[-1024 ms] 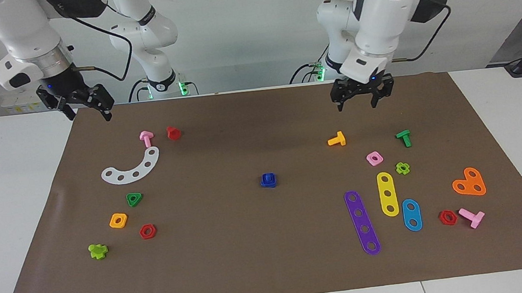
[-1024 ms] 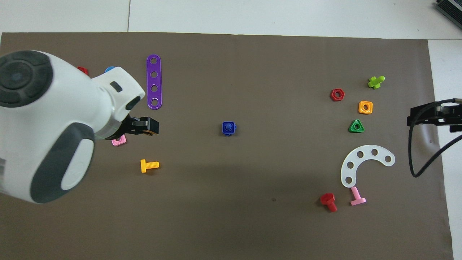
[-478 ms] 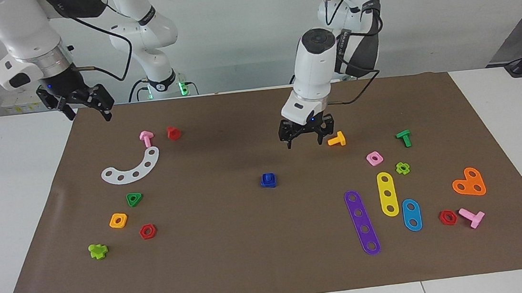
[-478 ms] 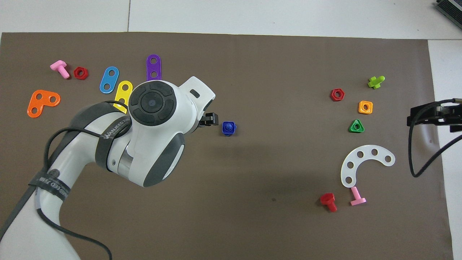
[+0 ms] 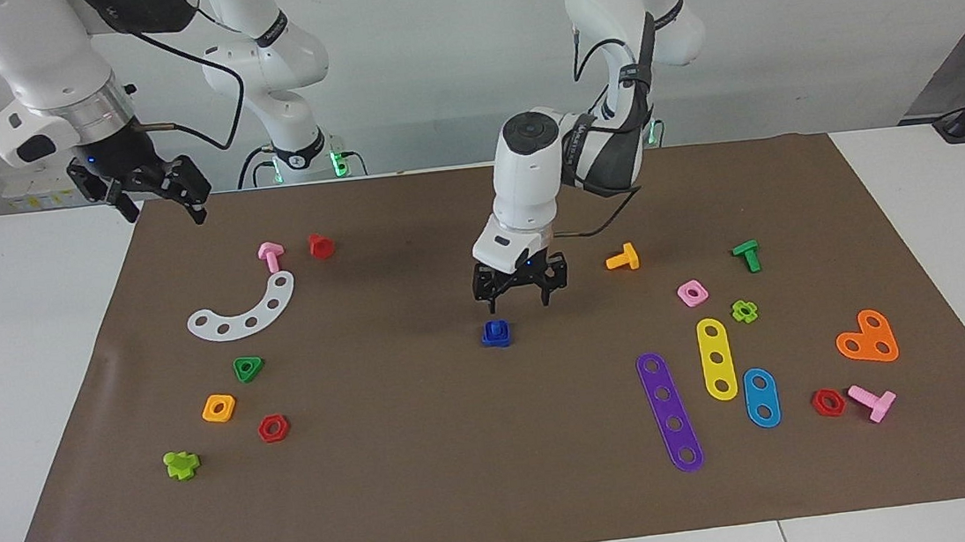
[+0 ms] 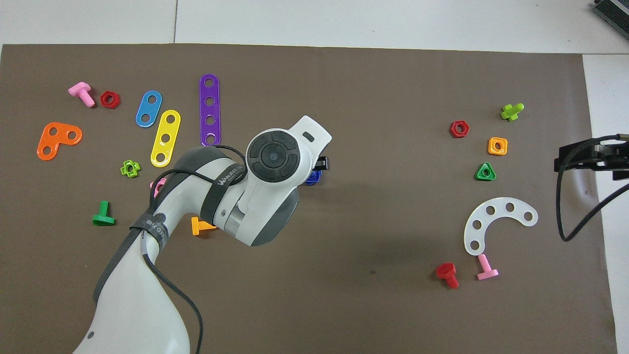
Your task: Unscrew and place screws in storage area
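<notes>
The dark-blue screw (image 5: 497, 330) stands in a blue square nut (image 5: 496, 339) at the middle of the brown mat. My left gripper (image 5: 520, 302) hangs open just above it, a little toward the robots, not touching. In the overhead view the left wrist covers the piece except a blue edge (image 6: 313, 179). The storage area (image 5: 191, 370) is the bare mat around the white curved strip (image 5: 244, 310) toward the right arm's end. My right gripper (image 5: 164, 213) waits open, raised over the mat's edge at that end.
Near the strip lie a pink screw (image 5: 270, 256), a red screw (image 5: 321, 246), green (image 5: 248, 368), orange (image 5: 219, 408) and red (image 5: 273, 428) nuts. Toward the left arm's end lie an orange screw (image 5: 623, 257), purple (image 5: 670, 411), yellow and blue strips.
My left arm has swung from nearer its own end of the mat to over the blue screw and come down low. The right arm has not moved.
</notes>
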Robot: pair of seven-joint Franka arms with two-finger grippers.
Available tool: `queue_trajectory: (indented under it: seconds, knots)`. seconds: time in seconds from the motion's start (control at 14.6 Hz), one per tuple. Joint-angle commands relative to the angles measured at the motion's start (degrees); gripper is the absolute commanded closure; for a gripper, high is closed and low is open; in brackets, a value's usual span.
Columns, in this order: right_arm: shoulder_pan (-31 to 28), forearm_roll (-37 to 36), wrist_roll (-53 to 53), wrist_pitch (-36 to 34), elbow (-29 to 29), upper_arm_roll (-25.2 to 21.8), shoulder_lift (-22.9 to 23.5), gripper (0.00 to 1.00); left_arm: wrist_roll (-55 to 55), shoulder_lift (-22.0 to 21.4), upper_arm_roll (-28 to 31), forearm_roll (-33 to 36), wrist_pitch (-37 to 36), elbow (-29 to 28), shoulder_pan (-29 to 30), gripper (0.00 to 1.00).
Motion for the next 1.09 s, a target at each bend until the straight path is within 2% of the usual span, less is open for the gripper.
queue_trajectory:
  seconds: [0.0,0.27,0.55,1.02]
  knots:
    - [-1.06,0.33,-1.82,0.25,-0.69,0.47,-0.49,0.0,-0.51,1.5,1.02,-0.63,1.48,1.29,-1.54,0.03]
    - [-1.06,0.33,-1.82,0.25,-0.69,0.47,-0.49,0.0,-0.34,3.88,1.02,-0.55,6.14,0.24,-2.07,0.04]
    - [-1.06,0.33,-1.82,0.25,-0.69,0.47,-0.49,0.0,1.24,5.1,0.94,-0.28,7.46,-0.03,-2.34,0.05]
    - [-1.06,0.33,-1.82,0.25,-0.69,0.47,-0.49,0.0,3.0,5.64,0.93,-0.37,9.13,-1.26,-2.43,0.14]
